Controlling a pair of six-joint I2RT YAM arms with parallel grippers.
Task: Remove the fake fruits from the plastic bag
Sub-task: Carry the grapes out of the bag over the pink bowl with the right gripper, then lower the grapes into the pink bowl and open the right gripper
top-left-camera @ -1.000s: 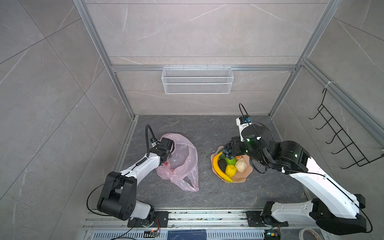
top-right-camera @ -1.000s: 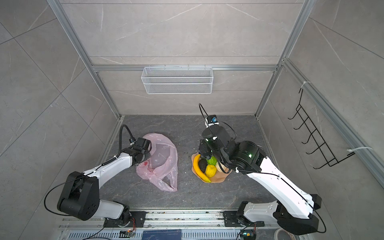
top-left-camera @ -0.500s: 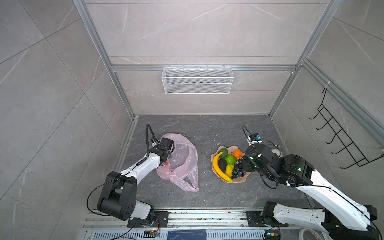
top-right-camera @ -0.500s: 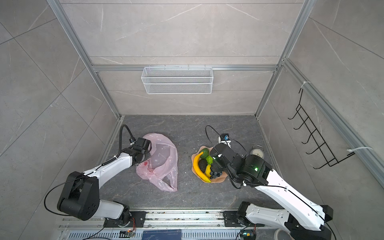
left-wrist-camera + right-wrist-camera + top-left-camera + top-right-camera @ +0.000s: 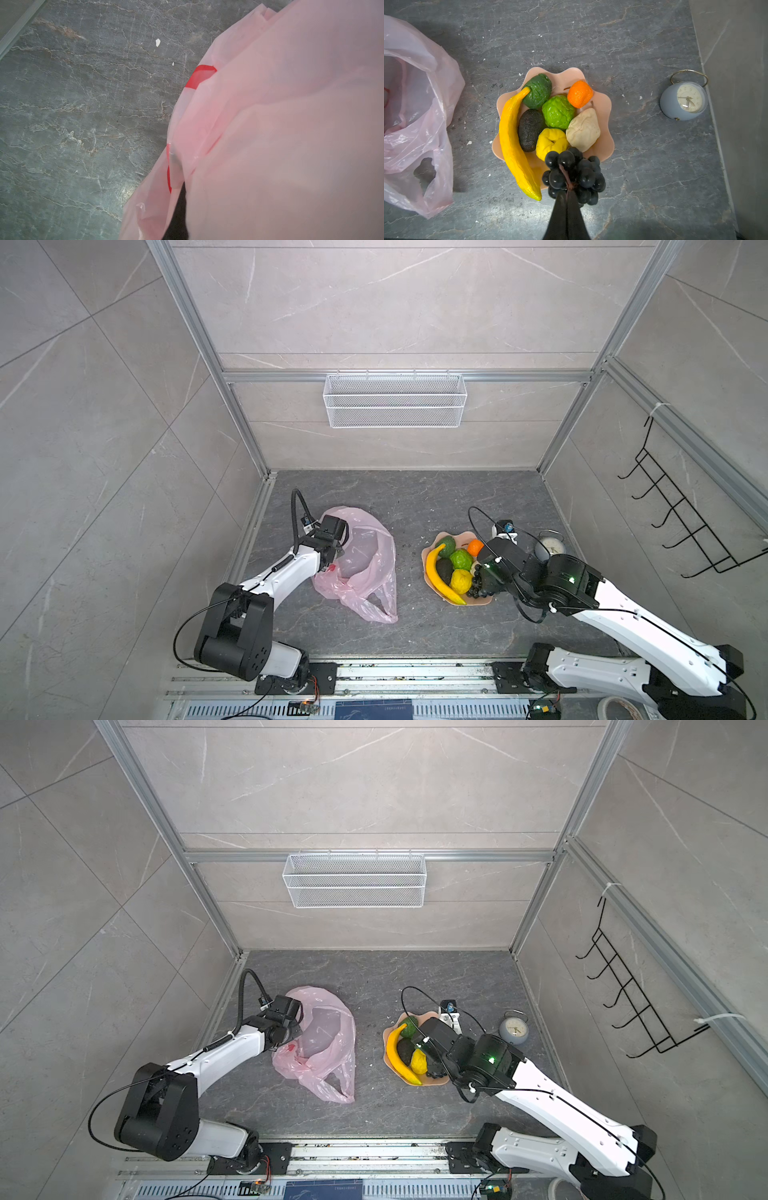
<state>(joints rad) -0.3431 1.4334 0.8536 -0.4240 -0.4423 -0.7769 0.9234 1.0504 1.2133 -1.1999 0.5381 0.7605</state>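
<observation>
- The right gripper (image 5: 566, 192) is clenched on the stem of the grape bunch (image 5: 572, 172). Its two dark fingers are pressed together with the stem between them.
- The grape bunch sits at the near rim of the peach scalloped plate (image 5: 607, 108). Part of it is over the plate and part over the surface (image 5: 633, 41). I cannot tell whether it rests or hangs.
- Just beyond the grapes on the plate are the lemon (image 5: 550, 141) and the beige piece (image 5: 583, 129), touching each other.
- Behind those are the light green fruit (image 5: 558, 112), the orange (image 5: 579, 94), the dark green fruit (image 5: 538, 90) and the dark avocado-like piece (image 5: 529, 129).
- The banana (image 5: 512, 141) lies along one side of the plate, with its tip past the rim.
- A small blue-grey clock (image 5: 683, 101) stands on the surface, well apart from the plate and near the side wall.
- The left gripper (image 5: 337, 551) is shut tight on the rim of the plastic bag (image 5: 365, 564). In the left wrist view the pink film drapes over it, and only a dark sliver of finger (image 5: 178, 207) shows.
- The bag lies crumpled on the surface, well apart from the plate. Its mouth is open and its loop handles trail toward the front.
- In both top views a white wire basket (image 5: 353, 882) hangs on the back wall.
</observation>
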